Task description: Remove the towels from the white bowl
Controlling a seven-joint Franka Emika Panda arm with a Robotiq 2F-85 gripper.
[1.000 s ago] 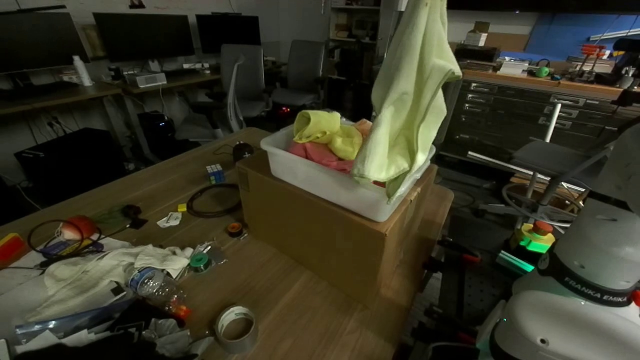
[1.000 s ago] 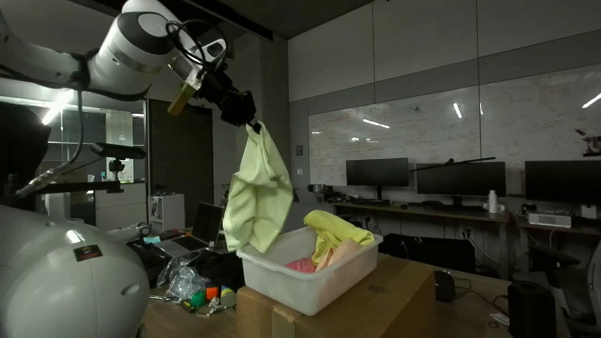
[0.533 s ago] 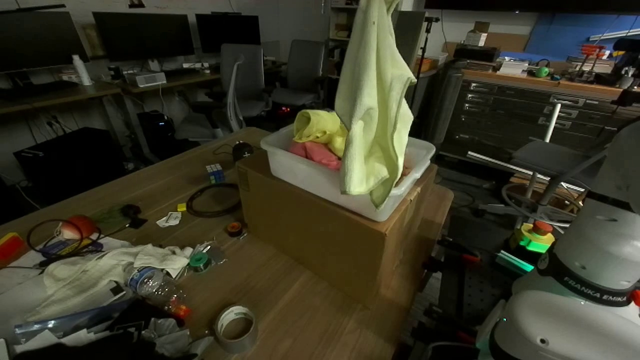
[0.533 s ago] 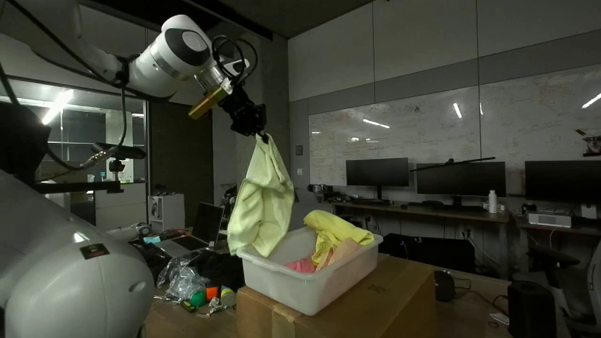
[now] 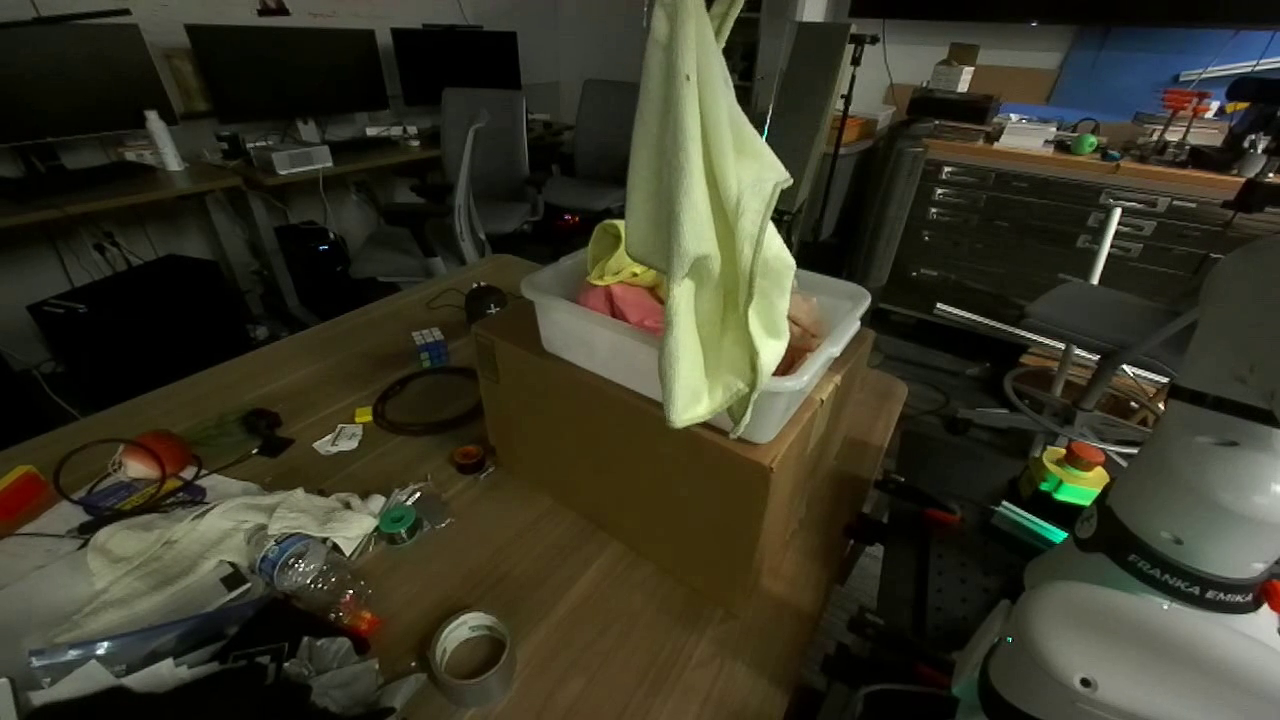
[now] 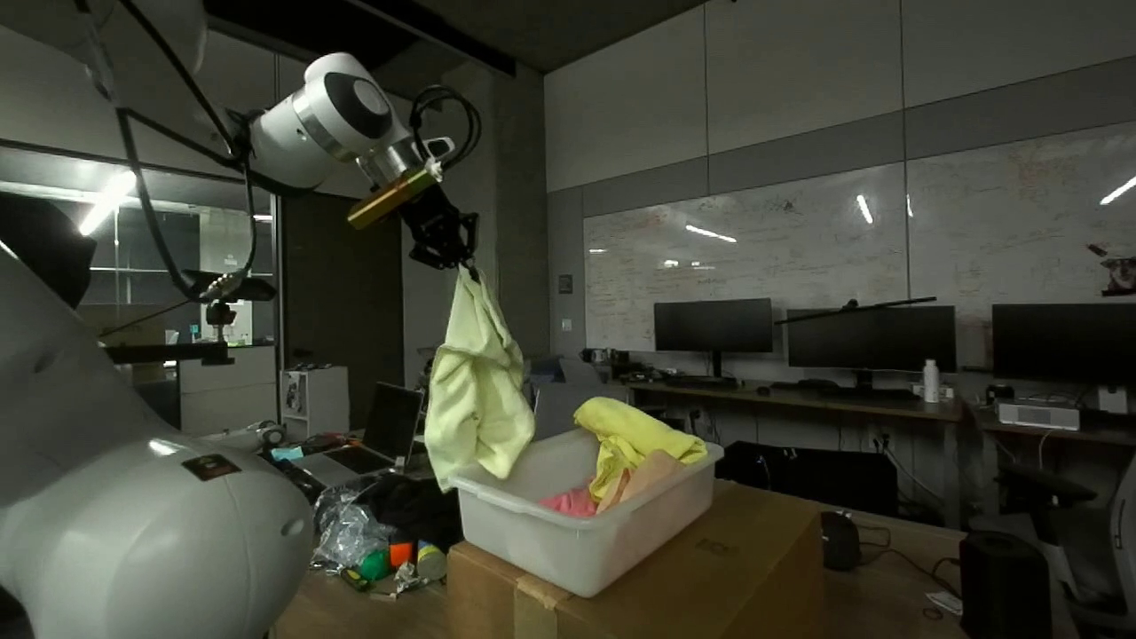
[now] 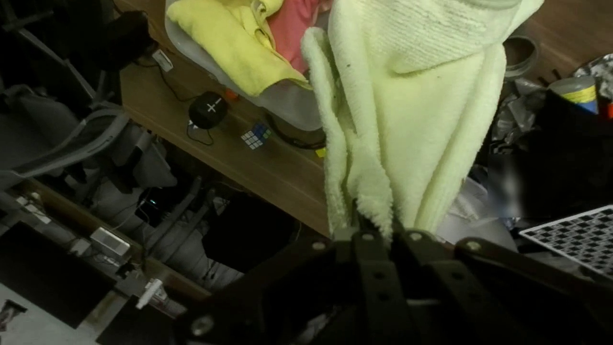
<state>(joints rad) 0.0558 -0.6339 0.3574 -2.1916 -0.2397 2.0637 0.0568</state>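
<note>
My gripper [image 6: 470,271] is shut on the top of a pale yellow-green towel [image 6: 479,390]. In the wrist view the gripper [image 7: 376,218] pinches its fuzzy edge, and the towel [image 7: 421,96] hangs away from the fingers. In an exterior view the towel [image 5: 705,210] hangs in front of the white bin [image 5: 590,325], its lower end overlapping the bin's near wall. I cannot tell whether it touches the rim. In the bin [image 6: 532,532] lie a yellow towel [image 6: 635,435], a pink towel [image 6: 571,502] and a peach towel [image 6: 650,470].
The bin stands on a cardboard box [image 5: 620,460] on a wooden table [image 5: 560,600]. A tape roll [image 5: 472,658], a bottle [image 5: 310,575], a white cloth [image 5: 210,540], a Rubik's cube [image 5: 430,347] and a black cable coil [image 5: 425,402] lie beside it.
My gripper has moved lower, carrying the towel from above the bin toward its side wall, leftward in an exterior view. The towels in the bin have not moved.
</note>
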